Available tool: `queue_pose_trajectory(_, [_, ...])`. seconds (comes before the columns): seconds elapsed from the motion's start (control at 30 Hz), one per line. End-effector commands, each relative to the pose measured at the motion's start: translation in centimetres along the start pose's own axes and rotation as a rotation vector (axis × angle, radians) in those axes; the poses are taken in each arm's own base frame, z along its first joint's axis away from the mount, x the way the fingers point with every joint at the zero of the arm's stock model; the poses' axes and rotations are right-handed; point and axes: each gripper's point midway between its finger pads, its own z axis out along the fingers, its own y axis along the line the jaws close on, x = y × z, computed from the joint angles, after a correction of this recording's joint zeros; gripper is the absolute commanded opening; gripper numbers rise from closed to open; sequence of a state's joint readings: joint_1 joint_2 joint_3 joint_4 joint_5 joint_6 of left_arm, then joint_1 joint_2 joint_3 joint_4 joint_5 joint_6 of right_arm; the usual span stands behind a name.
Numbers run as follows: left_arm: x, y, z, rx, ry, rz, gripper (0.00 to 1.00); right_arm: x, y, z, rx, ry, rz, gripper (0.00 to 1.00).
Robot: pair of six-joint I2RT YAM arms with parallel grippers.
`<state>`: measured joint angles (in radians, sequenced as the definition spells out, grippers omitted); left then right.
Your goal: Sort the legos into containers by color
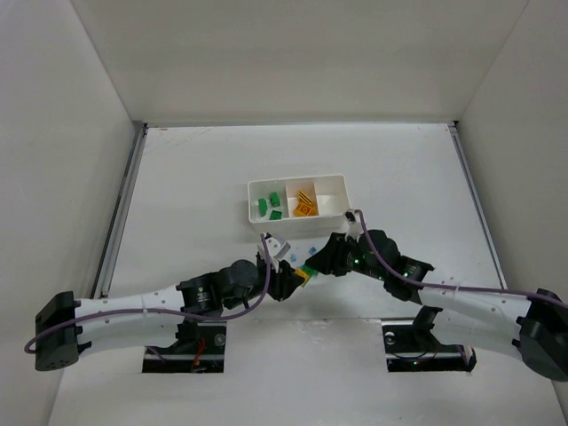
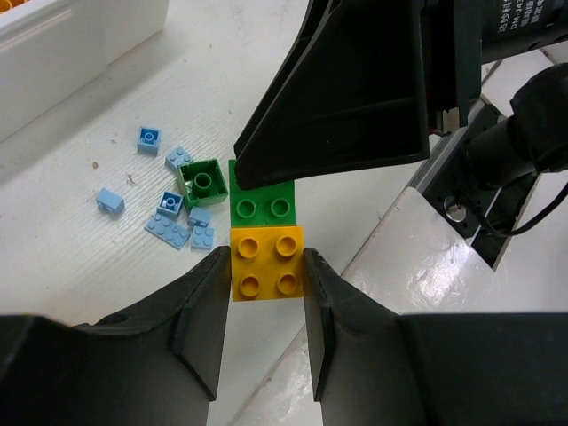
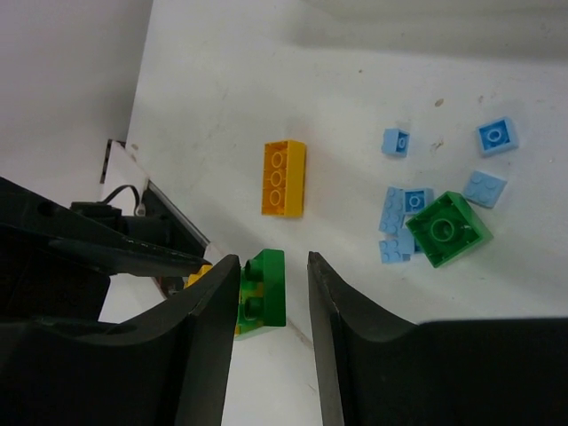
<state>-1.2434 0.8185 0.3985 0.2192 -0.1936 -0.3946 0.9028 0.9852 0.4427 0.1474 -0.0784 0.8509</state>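
My left gripper (image 2: 266,257) is shut on a yellow brick (image 2: 266,262) that is joined to a green brick (image 2: 264,207), both held above the table. My right gripper (image 3: 273,266) stands open around that green brick (image 3: 264,288): its left finger touches the studs and its right finger is apart. The two grippers meet just in front of the white tray (image 1: 297,181). The tray's left compartment holds green bricks (image 1: 269,205) and its middle one holds orange bricks (image 1: 306,203). Loose on the table lie several pale blue bricks (image 2: 177,222), a green brick (image 2: 203,182) and an orange brick (image 3: 284,177).
The loose bricks lie in front of the tray, some of them under the grippers (image 1: 297,252) and arms. White walls enclose the table on three sides. Metal rails (image 1: 120,213) run along the left and right table edges. The arm bases (image 1: 191,342) sit at the near edge.
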Motion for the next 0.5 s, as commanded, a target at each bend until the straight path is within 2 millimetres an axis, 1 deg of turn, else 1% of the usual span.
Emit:
queue_pose_trajectory(0.0, [-1.4, -0.8, -0.2, 0.034, -0.058, -0.018, 0.13, -0.8, 2.5, 0.1, -0.108, -0.023, 0.023, 0.41])
queue_pose_trajectory(0.1, [-1.3, -0.6, -0.1, 0.025, -0.057, -0.016, 0.13, -0.2, 2.6, 0.1, -0.124, 0.007, 0.04, 0.41])
queue_pose_trajectory(0.33, [-1.5, -0.2, -0.1, 0.008, -0.067, -0.007, 0.13, 0.3, 2.2, 0.3, -0.109, 0.032, 0.06, 0.35])
queue_pose_trajectory(0.47, [-1.7, -0.1, -0.1, -0.001, -0.075, 0.002, 0.13, 0.6, 1.4, 0.5, -0.086, 0.041, 0.073, 0.37])
